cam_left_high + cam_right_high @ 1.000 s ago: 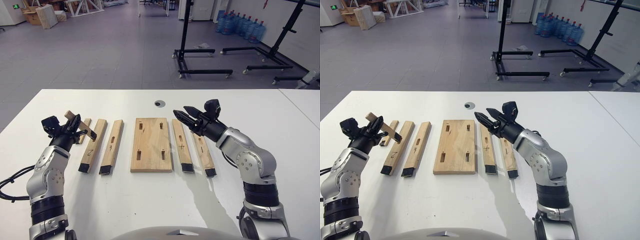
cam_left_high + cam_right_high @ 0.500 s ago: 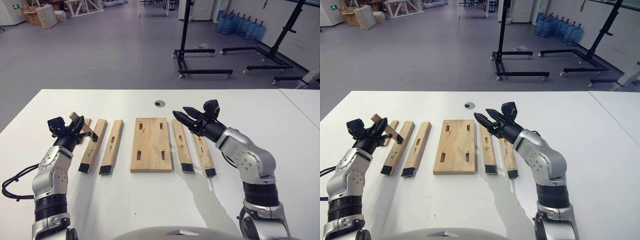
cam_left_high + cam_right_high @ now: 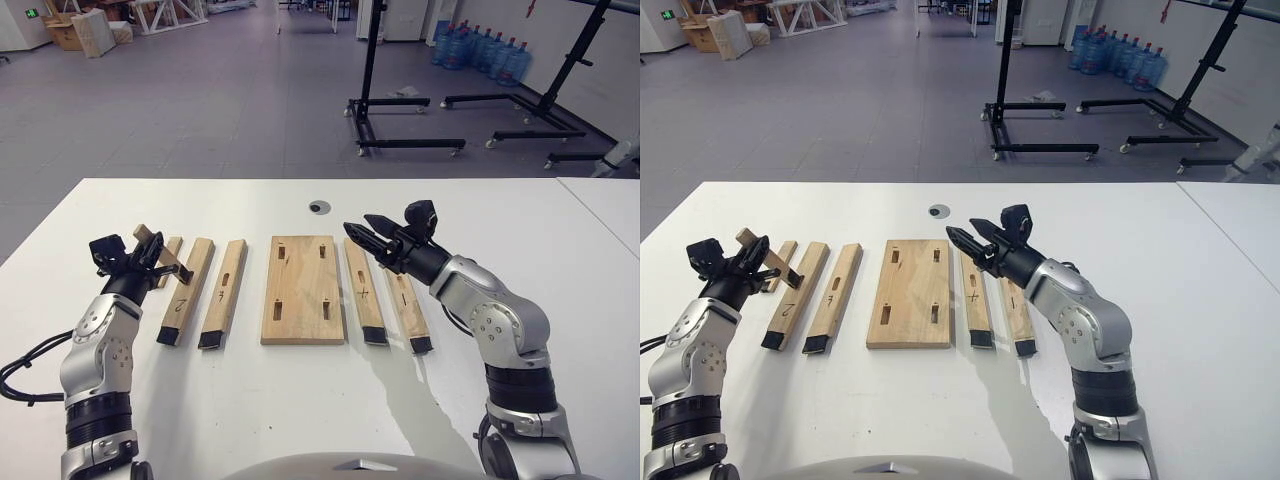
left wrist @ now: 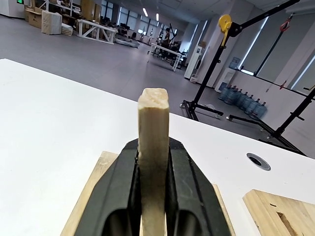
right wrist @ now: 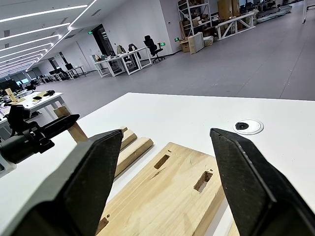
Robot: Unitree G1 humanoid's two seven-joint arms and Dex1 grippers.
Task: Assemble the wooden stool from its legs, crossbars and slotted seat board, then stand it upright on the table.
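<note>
The slotted seat board [image 3: 303, 288] lies flat mid-table. Two legs [image 3: 186, 290] [image 3: 223, 292] lie left of it and two more [image 3: 364, 290] [image 3: 407, 305] lie right of it. My left gripper [image 3: 157, 262] is shut on a short crossbar [image 4: 153, 108], which it holds tilted well above the table at the far end of the outer left leg. Another crossbar [image 3: 169, 256] lies on the table beside it. My right gripper [image 3: 364, 229] hovers open over the far end of the inner right leg, with nothing between its fingers [image 5: 83, 182].
A round cable hole [image 3: 320, 207] sits in the white table [image 3: 500, 215] behind the board. There is bare table to the right of the legs and along the front. Black wheeled stands [image 3: 405, 120] are on the floor beyond the far edge.
The left gripper with the crossbar has shifted slightly toward the legs and back. The right gripper has barely moved, still open.
</note>
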